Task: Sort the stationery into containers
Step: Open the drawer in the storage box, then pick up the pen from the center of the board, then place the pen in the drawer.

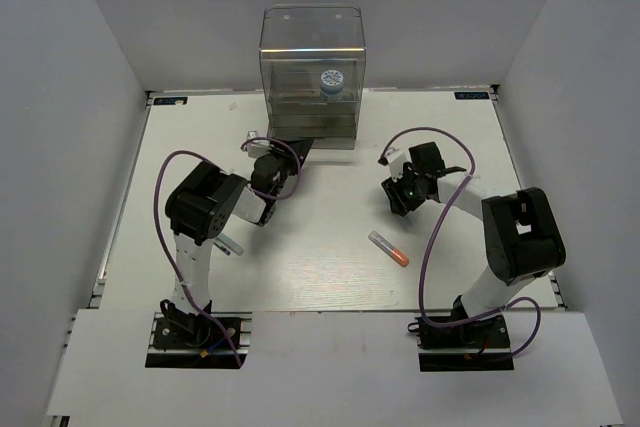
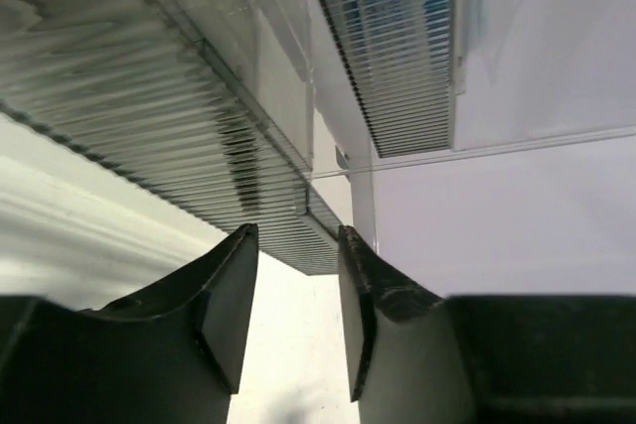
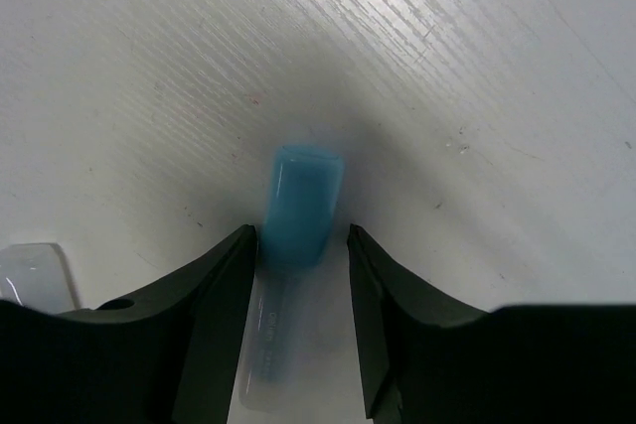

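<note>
While the right gripper (image 3: 301, 235) stands low over the white table (image 3: 477, 67), its two dark fingers bracket the light-blue-ended tube (image 3: 306, 196), which lies on the table with its blue cap pointing away from the wrist. The fingers sit very close on either side of the cap, and we cannot tell whether they already pinch it or leave a sliver of room. We judge this straddling pose is meant to take the tube across its narrow width, so it can be lifted cleanly. At the far side of the table stands the tall clear cabinet (image 1: 312, 37), with the round blue-and-white patterned roll (image 1: 331, 82) already inside its upper part. The left gripper (image 2: 296, 235) is moving right at the cabinet's foot, fingers parted with nothing between them, facing a shallow ribbed drawer (image 2: 149, 116) that juts out from the stack. We read this as one arm keeping a drawer ready while the other fetches. The clear orange-capped tube (image 1: 389, 248) lies loose on the table near the right arm, unsorted.
</note>
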